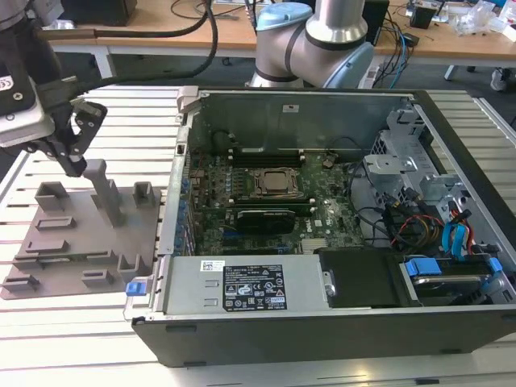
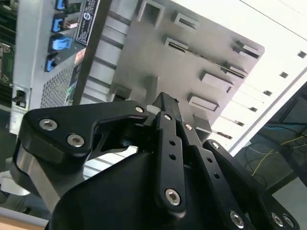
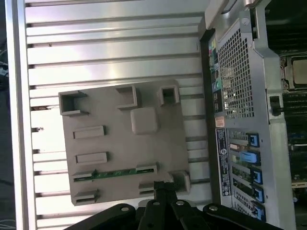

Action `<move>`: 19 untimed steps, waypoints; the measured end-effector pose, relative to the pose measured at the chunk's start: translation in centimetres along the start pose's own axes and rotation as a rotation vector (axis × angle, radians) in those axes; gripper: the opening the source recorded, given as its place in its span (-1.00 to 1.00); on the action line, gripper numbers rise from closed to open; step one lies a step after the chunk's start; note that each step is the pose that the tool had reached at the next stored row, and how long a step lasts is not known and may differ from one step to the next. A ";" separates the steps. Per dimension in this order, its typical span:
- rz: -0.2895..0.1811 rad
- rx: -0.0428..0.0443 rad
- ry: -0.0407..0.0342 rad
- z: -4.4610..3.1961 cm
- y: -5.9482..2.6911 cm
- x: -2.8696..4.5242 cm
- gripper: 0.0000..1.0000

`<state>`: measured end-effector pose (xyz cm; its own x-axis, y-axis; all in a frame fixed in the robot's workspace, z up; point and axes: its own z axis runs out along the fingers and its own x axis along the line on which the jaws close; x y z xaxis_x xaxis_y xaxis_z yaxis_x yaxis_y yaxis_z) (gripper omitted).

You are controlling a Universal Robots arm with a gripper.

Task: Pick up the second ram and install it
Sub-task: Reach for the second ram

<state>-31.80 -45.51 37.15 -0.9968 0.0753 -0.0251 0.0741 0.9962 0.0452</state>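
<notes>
Fingers (image 2: 168,115) on the gripper (image 3: 165,187) look pressed together, empty, hovering over the grey tray (image 3: 120,143). Second ram (image 3: 115,173) sits slotted in it. I'd guess it's light, stiff, fragile; pinch mid-length, gently.

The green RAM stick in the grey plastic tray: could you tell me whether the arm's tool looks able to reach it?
Probably yes. The long green RAM stick sits exposed in the grey plastic tray, nothing covers it, and the tool hovers close above the tray.
</notes>
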 end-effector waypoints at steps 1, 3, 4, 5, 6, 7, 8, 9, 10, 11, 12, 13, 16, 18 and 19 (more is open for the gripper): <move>0.000 -0.0001 -0.0001 0.01 -0.05 0.64 -0.80; 0.000 -0.0001 0.0000 0.02 -0.17 1.81 -0.80; 0.000 -0.0001 -0.0001 0.04 -0.24 2.49 -0.80; 0.000 0.0000 0.0000 0.05 -0.29 2.94 -0.80; 0.000 0.0000 -0.0001 0.06 -0.33 3.26 -0.80; 0.000 0.0000 -0.0001 0.07 -0.35 3.47 -0.80; 0.000 0.0000 0.0000 0.07 -0.37 3.66 -0.80; 0.000 0.0000 0.0000 0.09 -0.42 3.98 -0.80; 0.000 0.0000 -0.0001 0.10 -0.44 4.14 -0.80; 0.000 0.0000 -0.0001 0.11 -0.47 4.32 -0.80; 0.000 0.0000 0.0000 0.13 -0.54 4.79 -0.80; 0.000 0.0000 -0.0001 0.15 -0.60 5.09 -0.80; 0.000 0.0000 -0.0001 0.24 -0.90 5.96 -0.80; 0.000 -0.0001 -0.0001 0.34 -1.29 6.27 -0.80; 0.000 -0.0002 -0.0002 0.36 -1.30 6.27 -0.80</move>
<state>-38.14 -46.32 36.57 -0.9968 0.0753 -0.0253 0.0741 0.9962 0.0454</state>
